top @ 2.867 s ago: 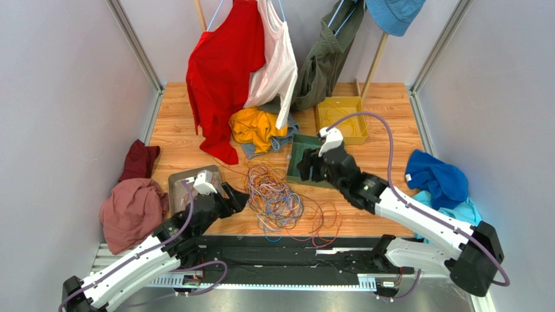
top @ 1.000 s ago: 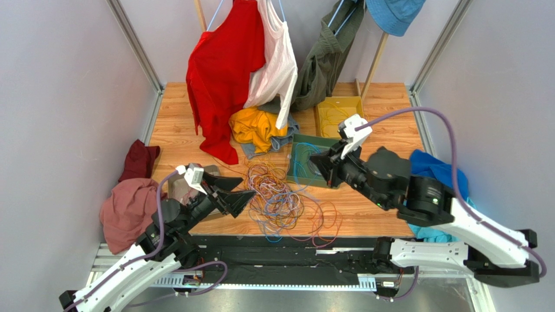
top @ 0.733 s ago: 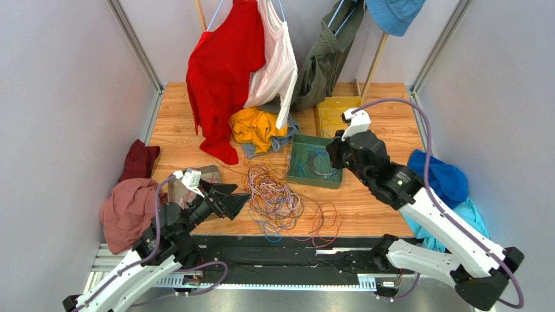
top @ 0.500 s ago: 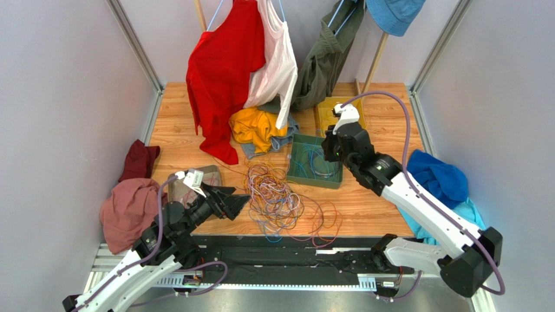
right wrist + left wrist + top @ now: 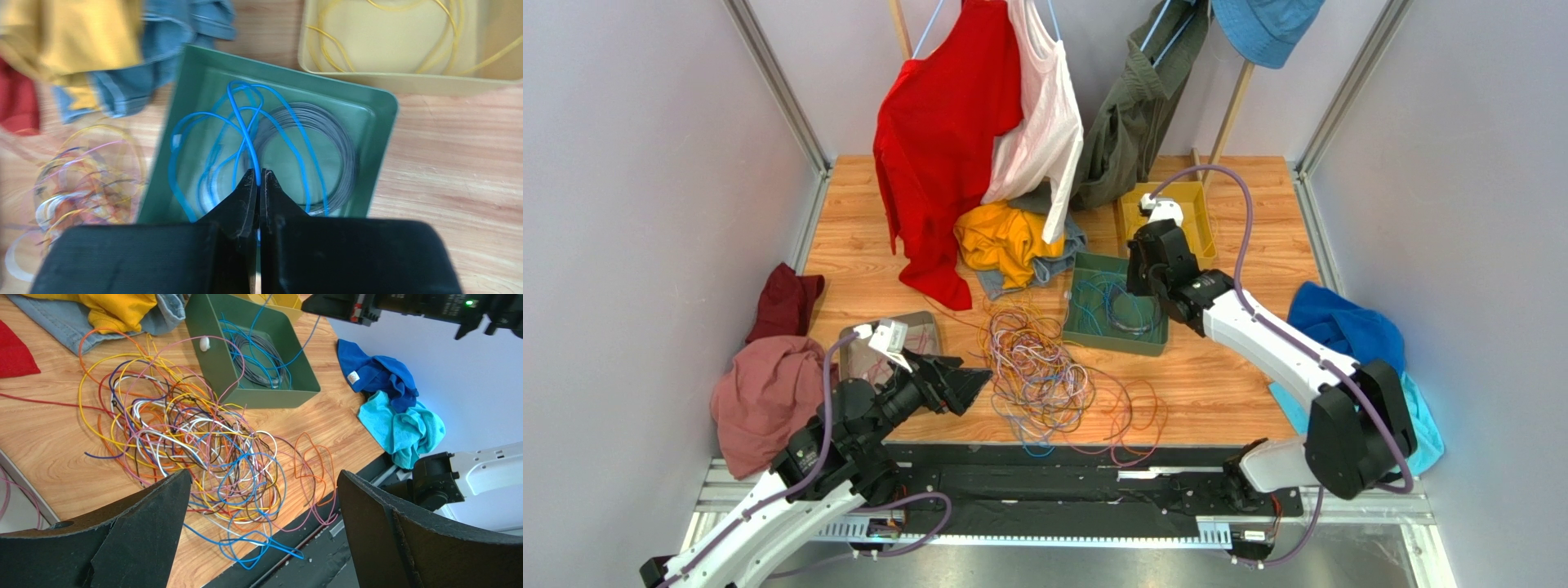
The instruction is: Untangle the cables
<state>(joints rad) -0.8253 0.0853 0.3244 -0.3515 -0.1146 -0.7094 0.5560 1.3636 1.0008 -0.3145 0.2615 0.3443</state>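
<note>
The cables [image 5: 1038,368] lie as a tangle of thin orange, blue, purple, yellow and white wires on the wooden table; the left wrist view shows the cables [image 5: 196,441] spreading toward the near edge. My left gripper [image 5: 974,382] hovers just left of the tangle, wide open and holding nothing [image 5: 264,478]. My right gripper [image 5: 1143,284] is over the green tray [image 5: 1081,337], jaws nearly together [image 5: 258,173] with a blue cable [image 5: 242,122] pinched between them. The rest of that blue cable loops inside the green tray [image 5: 380,159], beside a dark coil [image 5: 344,153].
A yellow tray [image 5: 1195,196] holding yellow wire stands behind the green one. A red shirt [image 5: 940,135] and other clothes hang at the back, and a yellow garment [image 5: 1001,239] lies left of the green tray. A blue cloth [image 5: 1345,331] is at the right, a pink cloth [image 5: 768,398] at the left.
My right arm has swung back and down over the green tray's far side with the blue cable, which now loops inside the tray. The left gripper has risen.
</note>
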